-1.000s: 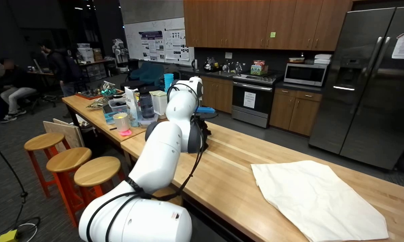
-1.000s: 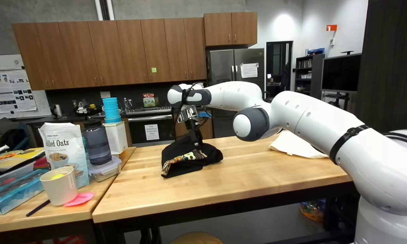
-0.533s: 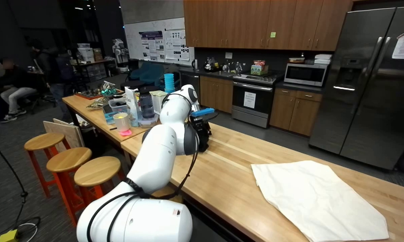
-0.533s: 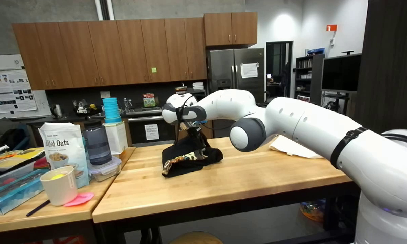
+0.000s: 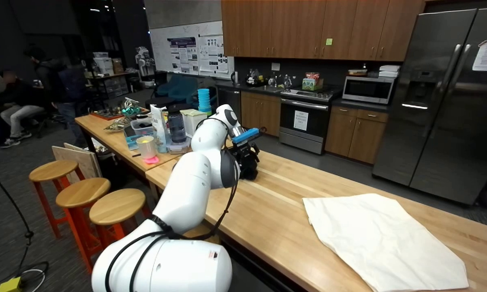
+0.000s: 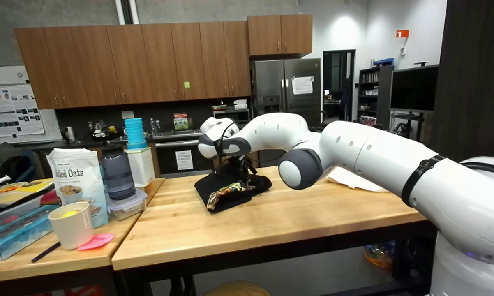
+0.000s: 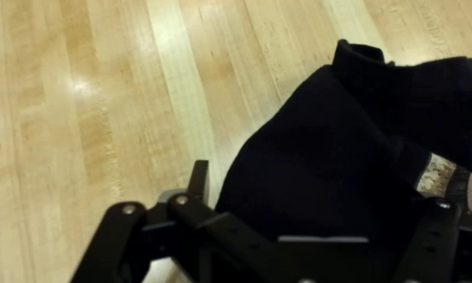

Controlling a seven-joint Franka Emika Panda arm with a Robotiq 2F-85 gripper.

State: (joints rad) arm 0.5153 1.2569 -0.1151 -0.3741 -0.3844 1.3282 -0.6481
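Observation:
A black cloth garment with a colourful printed patch point(image 6: 230, 189) lies bunched on the wooden table in an exterior view. In the wrist view the black cloth point(image 7: 306, 149) fills the space below and between the fingers. My gripper point(image 7: 314, 182) stands open over it, jaws wide apart. One finger point(image 7: 198, 179) shows against bare wood just beside the cloth's edge; the opposite fingertip blends into the dark fabric. Whether the fingers touch the cloth I cannot tell. Seen from outside, the gripper point(image 5: 243, 156) is tilted low over the garment, partly hiding it.
A cream cloth point(image 5: 385, 243) lies flat farther along the table. On the adjoining table stand a mug point(image 6: 72, 225), an oats bag point(image 6: 78, 181), a dark bottle point(image 6: 118, 172) and a lidded container point(image 6: 128, 204). Stools point(image 5: 118, 206) stand beside the tables.
The arm has come lower and the gripper has tilted towards the garment. The black cloth's near corner has shifted and its patch has turned slightly. The cream cloth has not moved.

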